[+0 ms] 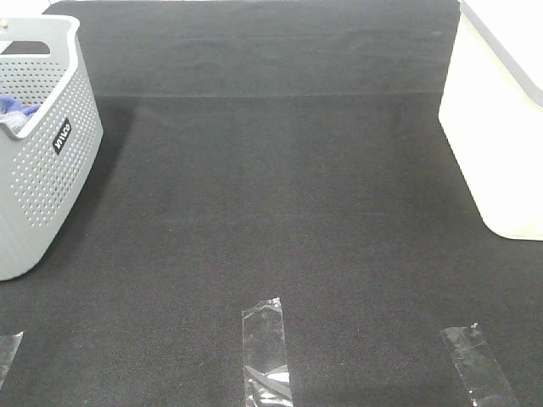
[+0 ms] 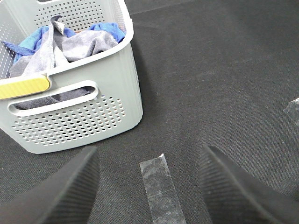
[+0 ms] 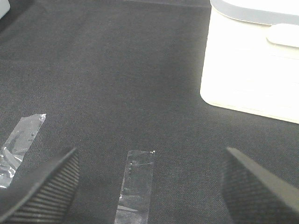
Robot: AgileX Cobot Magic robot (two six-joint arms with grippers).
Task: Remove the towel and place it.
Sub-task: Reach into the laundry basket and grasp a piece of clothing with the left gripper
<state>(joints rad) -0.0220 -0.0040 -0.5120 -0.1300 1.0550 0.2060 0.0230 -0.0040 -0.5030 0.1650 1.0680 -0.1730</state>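
The grey-lavender towel [image 2: 77, 45] lies crumpled inside the grey perforated basket [image 2: 74, 123], on top of a bright blue cloth [image 2: 108, 30]. In the exterior high view the basket [image 1: 38, 161] stands at the far left, and only a scrap of cloth [image 1: 19, 112] shows over its rim. My left gripper [image 2: 149, 186] is open and empty, well above the black mat in front of the basket. My right gripper [image 3: 149, 186] is open and empty over the mat on the right side. Neither gripper shows in the exterior high view.
A white bin [image 1: 501, 119] stands at the right edge and also shows in the right wrist view [image 3: 254, 60]. Clear tape strips [image 1: 265, 356] [image 1: 477, 365] lie on the black mat [image 1: 280, 195] near the front. One strip [image 2: 161, 191] lies under the left gripper.
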